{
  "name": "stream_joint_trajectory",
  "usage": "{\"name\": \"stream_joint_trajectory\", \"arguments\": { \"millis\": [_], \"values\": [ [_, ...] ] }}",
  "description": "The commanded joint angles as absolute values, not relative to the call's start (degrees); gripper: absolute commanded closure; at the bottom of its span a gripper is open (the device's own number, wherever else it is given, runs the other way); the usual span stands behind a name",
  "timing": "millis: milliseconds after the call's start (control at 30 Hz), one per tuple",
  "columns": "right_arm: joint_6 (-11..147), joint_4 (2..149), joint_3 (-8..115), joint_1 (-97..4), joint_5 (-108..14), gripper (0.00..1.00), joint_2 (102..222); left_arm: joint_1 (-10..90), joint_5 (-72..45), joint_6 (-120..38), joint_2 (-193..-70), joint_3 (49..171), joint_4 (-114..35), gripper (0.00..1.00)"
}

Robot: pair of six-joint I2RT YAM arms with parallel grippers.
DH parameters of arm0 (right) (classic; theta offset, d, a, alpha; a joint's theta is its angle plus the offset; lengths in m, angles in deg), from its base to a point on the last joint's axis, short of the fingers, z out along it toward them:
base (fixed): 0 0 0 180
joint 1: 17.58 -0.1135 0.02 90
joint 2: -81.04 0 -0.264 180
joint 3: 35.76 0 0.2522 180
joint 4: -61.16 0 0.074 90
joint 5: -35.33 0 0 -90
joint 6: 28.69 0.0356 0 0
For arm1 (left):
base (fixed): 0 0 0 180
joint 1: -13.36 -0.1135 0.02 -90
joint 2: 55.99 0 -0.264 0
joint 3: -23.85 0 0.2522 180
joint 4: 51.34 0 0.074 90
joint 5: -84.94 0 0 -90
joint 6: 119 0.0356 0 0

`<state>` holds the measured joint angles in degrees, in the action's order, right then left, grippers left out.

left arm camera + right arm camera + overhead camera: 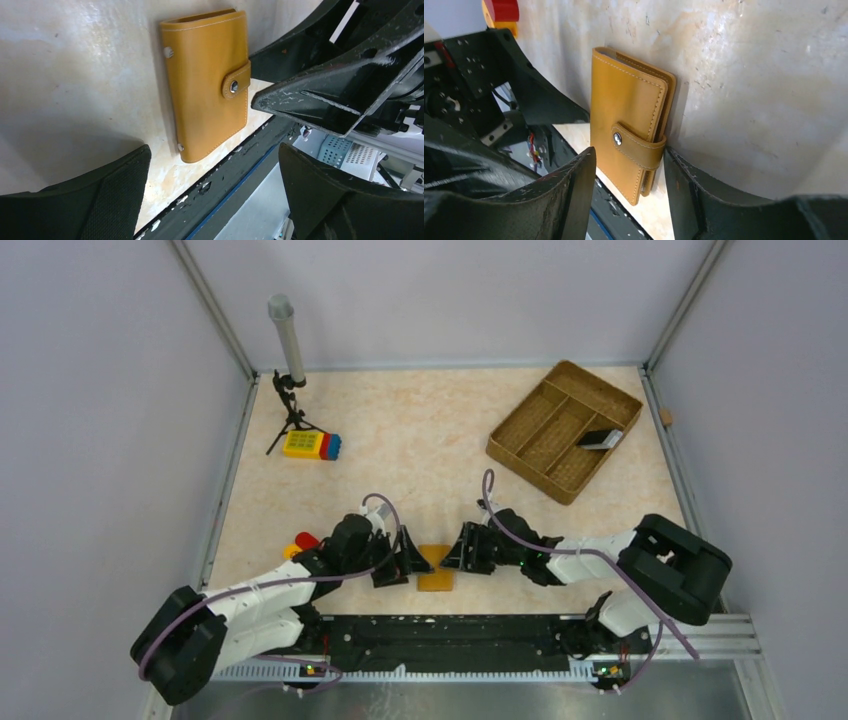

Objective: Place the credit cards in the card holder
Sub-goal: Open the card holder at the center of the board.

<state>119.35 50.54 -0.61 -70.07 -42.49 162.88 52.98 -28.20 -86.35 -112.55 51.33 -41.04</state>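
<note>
The orange-tan card holder [435,570] lies flat near the table's front edge, closed, with its strap snapped. It also shows in the left wrist view [207,80] and the right wrist view [626,115]. My left gripper [405,558] is open and empty just left of it; in its own view [214,150] the holder lies just beyond the fingertips. My right gripper [462,548] is open on the holder's right; in its own view [630,151] the strap end sits between the fingers, the far finger [684,180] close against it. A dark card and a pale card [600,438] lie in the tray.
A brown woven compartment tray [530,430] stands at the back right. A yellow-red-blue toy block [312,445] and a small tripod with a grey tube [288,350] are at the back left. A red and yellow object [300,542] sits by my left arm. A black rail [450,640] runs along the front edge.
</note>
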Motion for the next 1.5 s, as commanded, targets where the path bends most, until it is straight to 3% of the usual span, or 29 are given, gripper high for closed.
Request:
{"name": "stream_joint_trajectory", "arguments": {
  "millis": [0, 500, 600, 733, 833, 967, 1067, 1300, 1467],
  "values": [
    [121.0, 46.4, 0.6, -70.8, -45.2, 0.48, 166.1, 54.6, -27.4, -86.7, -114.4, 50.4, -42.7, 0.05],
    [122.5, 49.5, -2.4, -70.8, -50.6, 0.49, 162.1, 57.4, -23.1, -89.9, -125.9, 50.2, -49.4, 0.51],
    [121.9, 51.6, -2.4, -70.8, -51.8, 0.49, 160.2, 57.8, -21.2, -89.9, -128.7, 50.5, -49.8, 0.67],
    [119.9, 53.7, -2.6, -70.8, -53.0, 0.48, 156.9, 57.9, -19.6, -89.3, -131.3, 50.7, -51.4, 1.00],
    [116.0, 58.5, -1.8, -70.7, -54.4, 0.44, 152.4, 57.9, -19.1, -86.4, -130.4, 52.3, -51.6, 1.00],
    [108.9, 64.7, 0.0, -69.3, -54.1, 0.27, 145.0, 57.9, -20.7, -79.6, -124.7, 55.7, -48.6, 1.00],
    [103.6, 66.2, 0.3, -65.0, -46.5, 0.16, 138.9, 57.9, -23.0, -74.0, -119.5, 58.1, -44.8, 1.00],
    [93.8, 70.0, 4.5, -59.1, -28.9, 0.07, 130.8, 57.9, -34.3, -66.1, -111.1, 62.6, -39.8, 1.00],
    [91.8, 71.9, 7.1, -59.0, -26.9, 0.07, 131.1, 58.0, -40.2, -66.0, -106.5, 62.7, -41.1, 1.00]
  ]
}}
